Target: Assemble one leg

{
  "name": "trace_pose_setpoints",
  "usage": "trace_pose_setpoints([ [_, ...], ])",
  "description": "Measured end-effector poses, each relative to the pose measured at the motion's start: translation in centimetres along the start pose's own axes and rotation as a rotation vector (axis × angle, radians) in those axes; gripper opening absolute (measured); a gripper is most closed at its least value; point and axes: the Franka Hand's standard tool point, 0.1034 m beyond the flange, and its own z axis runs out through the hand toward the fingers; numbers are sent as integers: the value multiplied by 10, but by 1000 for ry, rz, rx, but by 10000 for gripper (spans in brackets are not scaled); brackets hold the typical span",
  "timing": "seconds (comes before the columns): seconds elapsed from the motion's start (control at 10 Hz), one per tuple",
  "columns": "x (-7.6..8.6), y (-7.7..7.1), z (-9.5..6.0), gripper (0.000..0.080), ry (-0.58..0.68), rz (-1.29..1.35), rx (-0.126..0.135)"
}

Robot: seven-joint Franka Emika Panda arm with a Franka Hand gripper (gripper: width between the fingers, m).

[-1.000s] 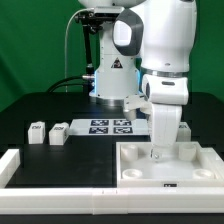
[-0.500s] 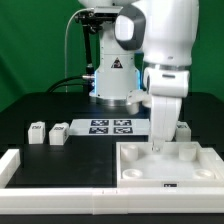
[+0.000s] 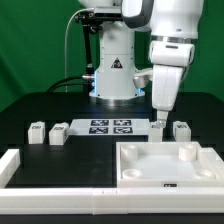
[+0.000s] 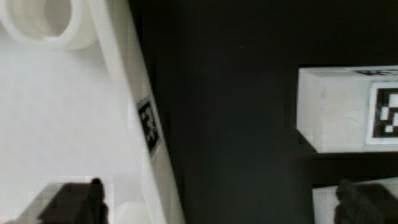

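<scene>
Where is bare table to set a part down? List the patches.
Free: the table between the marker board, the tabletop and the front border bar. Crowded: the exterior view's right, where two legs sit behind the tabletop under the open gripper.

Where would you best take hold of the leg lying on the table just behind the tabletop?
Probably across two opposite flat sides, mid-body, coming straight down from above. The leg is short and blocky, sits low on the table, and stands apart from the tabletop, so its top is unobstructed. The gripper is open.
</scene>
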Motion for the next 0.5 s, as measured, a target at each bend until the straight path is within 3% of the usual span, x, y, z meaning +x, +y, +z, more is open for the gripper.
trace_pose_setpoints([
  [0.5,4,-2,0,649,22,427,23],
])
